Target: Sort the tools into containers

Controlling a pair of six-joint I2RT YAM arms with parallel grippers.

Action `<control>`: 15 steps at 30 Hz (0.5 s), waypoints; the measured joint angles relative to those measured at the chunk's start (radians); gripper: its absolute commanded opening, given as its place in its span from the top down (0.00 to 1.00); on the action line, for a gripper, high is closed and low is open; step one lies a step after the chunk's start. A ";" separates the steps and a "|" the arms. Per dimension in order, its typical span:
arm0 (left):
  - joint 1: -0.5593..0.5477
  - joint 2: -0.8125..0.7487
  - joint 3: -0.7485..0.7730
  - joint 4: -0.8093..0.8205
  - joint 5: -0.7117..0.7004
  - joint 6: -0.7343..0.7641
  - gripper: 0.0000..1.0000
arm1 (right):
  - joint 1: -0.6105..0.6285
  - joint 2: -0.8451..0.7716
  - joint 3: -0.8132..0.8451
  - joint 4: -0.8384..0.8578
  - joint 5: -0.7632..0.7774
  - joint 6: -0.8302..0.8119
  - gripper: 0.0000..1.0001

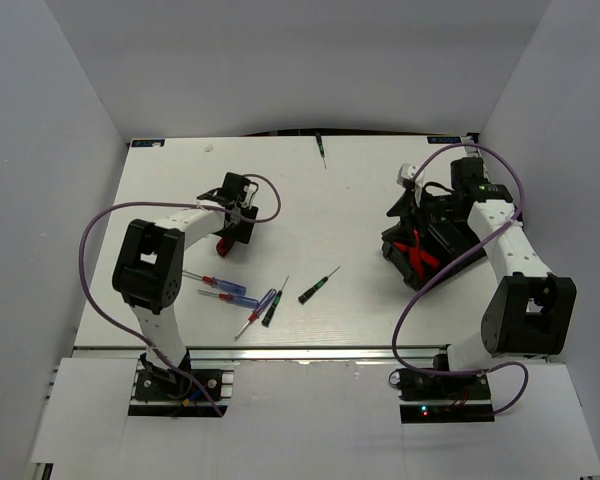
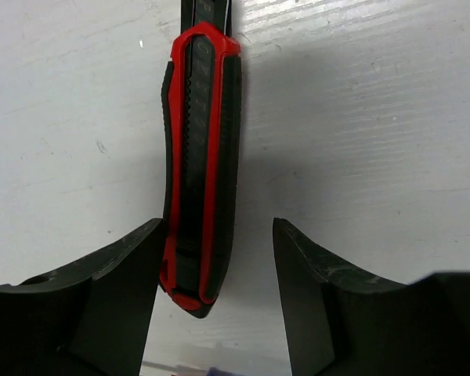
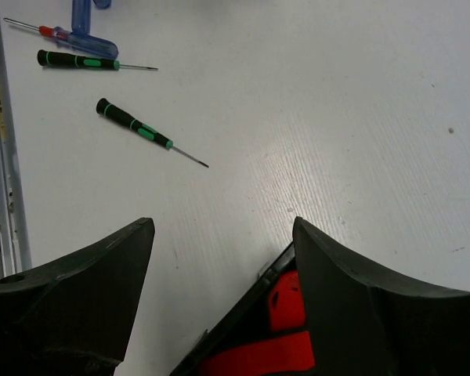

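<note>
1. Two fingers of my left gripper (image 2: 215, 227) stand apart astride one utility knife (image 2: 202, 157). It is open rather than clamped. One finger (image 2: 117, 282) sits against the knife's flank, and the other is clear of it.
2. That knife lies flat on the white bench (image 2: 376, 157), on the left side. It has a black body with a red frame around a ribbed black strip down its back. Its far end is cut off by the top edge of my wrist view.
3. My right gripper (image 3: 221, 223) is open too, with nothing in it. It hangs over the corner of a black bin (image 3: 223, 333) on the right side of the bench. Red knife parts (image 3: 286, 301) show inside the bin.
4. Further out, several thin screwdrivers (image 1: 272, 305) lie loose near the front edge between my arms. Some have black-and-green handles, others clear blue-and-red ones.
5. One more black-and-green screwdriver (image 1: 321, 150) lies alone at the far edge.
6. From above, my left gripper hides all but a red tip of its knife.
7. My right arm and its purple cable (image 1: 420, 290) cover much of the bin. I cannot count the knives in it, nor tell whether a second bin sits beside it.
</note>
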 measured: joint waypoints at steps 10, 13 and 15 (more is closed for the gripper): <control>0.020 0.061 0.051 -0.022 -0.034 0.061 0.37 | 0.009 -0.020 -0.021 -0.040 -0.026 -0.026 0.22; 0.031 0.063 0.054 -0.016 -0.007 0.059 0.51 | 0.021 -0.022 -0.027 -0.045 -0.026 -0.027 0.22; 0.038 0.065 0.054 -0.014 0.010 0.055 0.59 | 0.031 -0.022 -0.027 -0.046 -0.027 -0.026 0.22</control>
